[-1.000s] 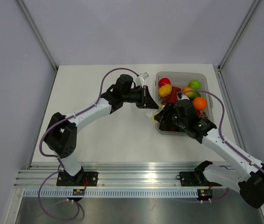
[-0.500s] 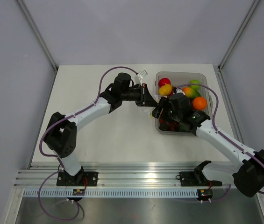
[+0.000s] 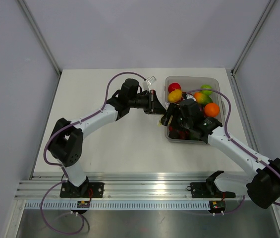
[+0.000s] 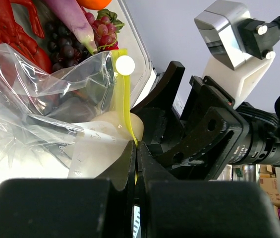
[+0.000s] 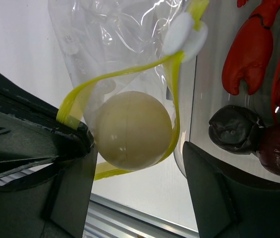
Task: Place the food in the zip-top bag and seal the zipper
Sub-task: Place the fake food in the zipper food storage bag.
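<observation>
The clear zip-top bag (image 4: 40, 99) hangs from my left gripper (image 4: 137, 148), which is shut on its yellow zipper (image 4: 125, 109) just below the white slider (image 4: 125, 65). In the right wrist view the zipper (image 5: 175, 89) loops open around a cream egg-shaped food (image 5: 134, 130) that sits in the mouth of the bag (image 5: 115, 39). My right gripper (image 5: 137, 158) is open; its left finger touches the egg and its right finger stands apart. From above, the left gripper (image 3: 155, 103) and right gripper (image 3: 168, 119) meet at the bin's left edge.
The grey-clear bin (image 3: 219, 82) at the back right holds a red lobster (image 5: 258, 44), dark grapes (image 5: 239, 129), and red, yellow, green and orange fruit. The table's near rail runs below the bag. Both arms crowd the bin's left wall.
My right gripper has shifted slightly at the bag's mouth at the left gripper. The left gripper has stayed in place with the bag. Little has moved in the last half second.
</observation>
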Robot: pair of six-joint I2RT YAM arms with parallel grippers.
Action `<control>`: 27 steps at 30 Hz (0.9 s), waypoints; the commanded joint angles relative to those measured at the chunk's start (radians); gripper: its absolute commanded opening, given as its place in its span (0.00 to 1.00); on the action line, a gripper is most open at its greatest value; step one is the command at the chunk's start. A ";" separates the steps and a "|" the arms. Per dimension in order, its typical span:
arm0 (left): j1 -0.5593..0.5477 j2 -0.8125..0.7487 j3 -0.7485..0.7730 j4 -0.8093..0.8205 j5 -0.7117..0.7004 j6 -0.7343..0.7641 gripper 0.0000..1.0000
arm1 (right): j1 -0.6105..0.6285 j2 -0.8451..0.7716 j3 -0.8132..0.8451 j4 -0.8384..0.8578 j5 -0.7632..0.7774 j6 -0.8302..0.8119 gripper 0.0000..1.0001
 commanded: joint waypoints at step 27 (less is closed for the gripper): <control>0.024 0.014 -0.059 0.055 0.056 -0.003 0.00 | -0.035 -0.207 -0.056 -0.065 0.148 0.073 0.54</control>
